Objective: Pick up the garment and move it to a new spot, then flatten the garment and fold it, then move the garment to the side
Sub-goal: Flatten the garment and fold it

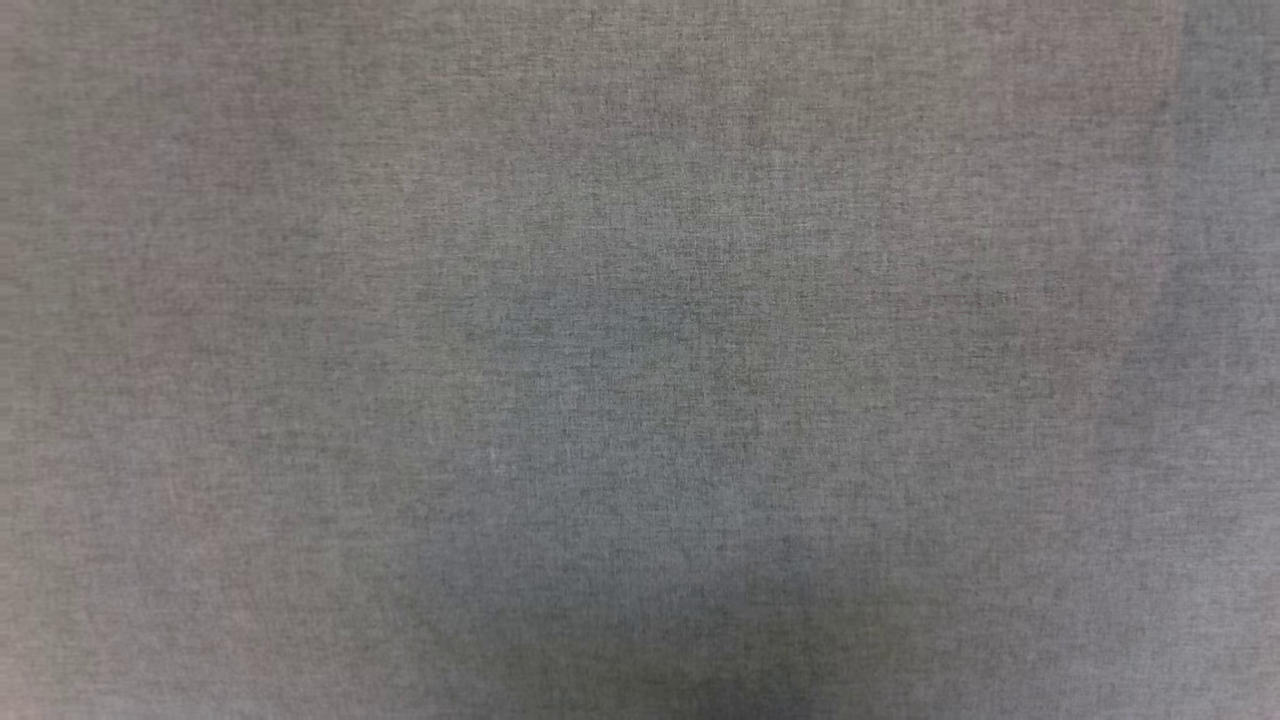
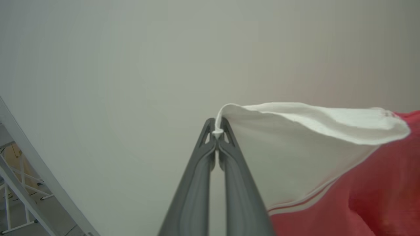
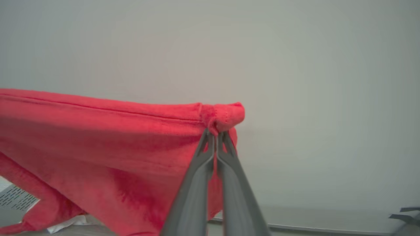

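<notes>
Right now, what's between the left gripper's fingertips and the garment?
Nothing: in the left wrist view the left gripper is shut directly on the garment, its white sleeve edge pinched at the tips.

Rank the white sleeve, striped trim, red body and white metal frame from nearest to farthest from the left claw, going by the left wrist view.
1. White sleeve: pinched in the shut left claw.
2. Striped trim: right of the claw, along the sleeve seam.
3. Red body: farther right, past the trim.
4. White metal frame: lower left, well behind.
</notes>
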